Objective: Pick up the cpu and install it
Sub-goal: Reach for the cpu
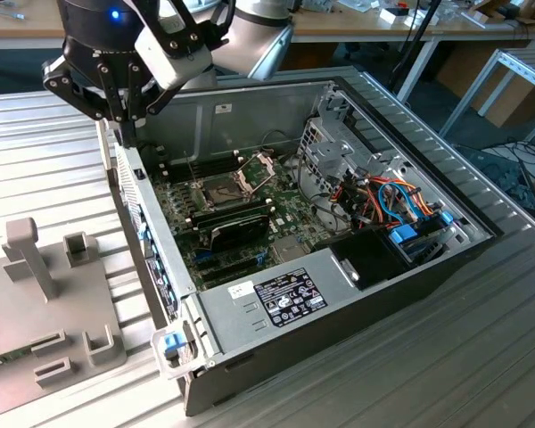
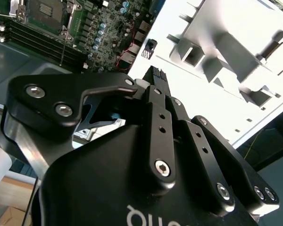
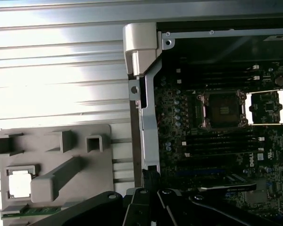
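The cpu (image 3: 20, 183) is a pale square chip lying flat in a recess of the grey fixture plate (image 3: 80, 141), outside the computer case. My gripper (image 1: 125, 125) hangs over the case's side wall on the exterior view's left, between the fixture and the motherboard. Its black fingers (image 2: 154, 74) come together at the tips, shut with nothing in them. On the green motherboard (image 1: 285, 209), the socket (image 3: 224, 109) lies bare, and its metal frame (image 3: 269, 107) is swung open beside it. The gripper (image 3: 150, 181) is well apart from both cpu and socket.
The open case (image 1: 276, 299) stands on a ribbed metal table. A black oblong module (image 1: 236, 230) sits next to the socket; drive cage and coloured cables (image 1: 392, 205) fill the exterior view's right. The fixture (image 1: 45, 303) has upright blocks. A green strip (image 3: 30, 210) lies near the cpu.
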Action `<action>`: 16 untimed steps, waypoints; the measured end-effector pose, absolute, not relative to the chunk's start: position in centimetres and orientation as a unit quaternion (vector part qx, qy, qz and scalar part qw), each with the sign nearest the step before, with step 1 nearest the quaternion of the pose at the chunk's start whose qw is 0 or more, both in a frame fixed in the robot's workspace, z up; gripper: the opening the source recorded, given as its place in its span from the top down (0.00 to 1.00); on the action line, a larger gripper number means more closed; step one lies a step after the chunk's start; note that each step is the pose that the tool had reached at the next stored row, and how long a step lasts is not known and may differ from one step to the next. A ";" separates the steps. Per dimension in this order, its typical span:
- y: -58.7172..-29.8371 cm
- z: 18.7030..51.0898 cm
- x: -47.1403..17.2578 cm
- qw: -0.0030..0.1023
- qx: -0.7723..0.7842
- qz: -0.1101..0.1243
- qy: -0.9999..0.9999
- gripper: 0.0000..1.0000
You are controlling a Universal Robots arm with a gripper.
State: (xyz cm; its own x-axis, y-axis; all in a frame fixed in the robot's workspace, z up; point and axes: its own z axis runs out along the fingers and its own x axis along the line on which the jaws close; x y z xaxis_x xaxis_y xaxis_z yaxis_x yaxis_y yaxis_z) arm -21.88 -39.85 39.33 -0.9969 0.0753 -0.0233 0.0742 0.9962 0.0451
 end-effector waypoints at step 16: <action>-39.9 39.3 -23.2 0.012 0.037 0.022 0.999 0.89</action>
State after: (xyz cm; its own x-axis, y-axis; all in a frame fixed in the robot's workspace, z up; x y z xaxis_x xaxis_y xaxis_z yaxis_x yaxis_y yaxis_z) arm -23.15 -39.85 39.33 -0.9969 0.0753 -0.0232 0.0742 0.9962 0.0451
